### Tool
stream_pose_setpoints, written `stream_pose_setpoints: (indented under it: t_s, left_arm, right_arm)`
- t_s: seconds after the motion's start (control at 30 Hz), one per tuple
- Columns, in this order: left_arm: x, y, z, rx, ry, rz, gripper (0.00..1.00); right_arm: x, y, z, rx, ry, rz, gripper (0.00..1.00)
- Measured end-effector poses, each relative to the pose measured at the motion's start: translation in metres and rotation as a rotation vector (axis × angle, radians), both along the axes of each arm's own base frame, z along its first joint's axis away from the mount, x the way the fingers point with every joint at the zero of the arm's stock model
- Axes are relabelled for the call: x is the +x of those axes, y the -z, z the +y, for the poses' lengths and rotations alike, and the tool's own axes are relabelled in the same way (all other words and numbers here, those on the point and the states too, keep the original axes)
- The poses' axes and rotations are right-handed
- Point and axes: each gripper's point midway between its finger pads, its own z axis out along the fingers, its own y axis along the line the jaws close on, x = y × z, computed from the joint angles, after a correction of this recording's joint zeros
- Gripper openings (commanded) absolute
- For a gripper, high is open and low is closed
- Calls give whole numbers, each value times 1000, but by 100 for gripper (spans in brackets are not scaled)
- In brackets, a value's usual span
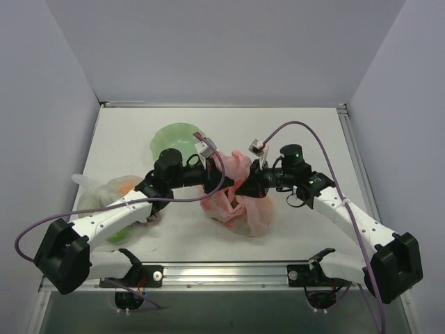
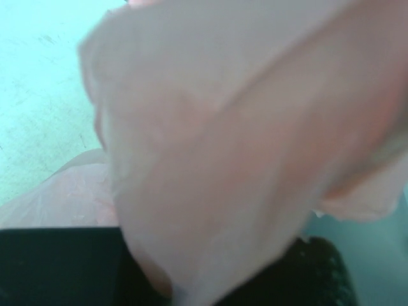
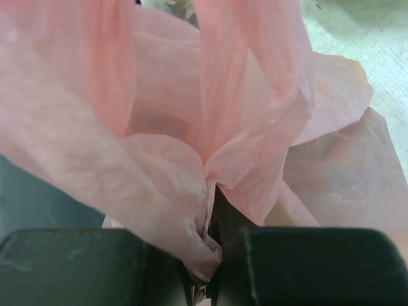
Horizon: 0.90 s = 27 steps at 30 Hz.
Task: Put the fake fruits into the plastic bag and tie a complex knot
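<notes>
The pink plastic bag [image 1: 240, 209] lies crumpled at the table's middle, its top bunched between both grippers. My left gripper [image 1: 221, 175] is at the bag's upper left; in the left wrist view blurred pink film [image 2: 242, 127] covers the jaws, so their state does not show. My right gripper [image 1: 243, 186] is shut on a gathered fold of the bag [image 3: 210, 210], the film pinched between its dark fingers [image 3: 306, 268]. A brownish shape [image 1: 239, 203] shows through the bag. No loose fake fruits show outside it.
A green bowl [image 1: 175, 138] sits behind the left arm. A clear bag with orange and green fruits [image 1: 115, 198] lies at the left under the left arm. White walls close in on the table's sides and back.
</notes>
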Motion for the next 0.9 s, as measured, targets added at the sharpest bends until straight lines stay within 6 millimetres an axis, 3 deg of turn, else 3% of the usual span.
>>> stream_pose_setpoints:
  t_s: [0.17, 0.33, 0.47, 0.6, 0.8, 0.83, 0.9]
  left_arm:
    - [-7, 2, 17, 27, 11, -41, 0]
    - [-34, -5, 31, 94, 117, -215, 0]
    - [-50, -4, 20, 198, 280, -327, 0]
    - [-48, -2, 6, 263, 389, -393, 1]
    - [-47, 23, 3, 318, 467, -369, 2]
    - [-48, 25, 3, 321, 474, -364, 3]
    - [-49, 26, 3, 320, 483, -359, 3]
  right_arm:
    - [8, 4, -11, -27, 27, 8, 0]
    - [18, -4, -24, -100, 15, -26, 0]
    - [10, -11, -14, -162, -88, -55, 0]
    - [-6, -10, -6, -201, -184, -64, 0]
    - [-20, -4, -11, -224, -240, -44, 25]
    - [-21, -4, -11, -222, -248, -49, 35]
    - [-24, -7, -12, -216, -260, -61, 45]
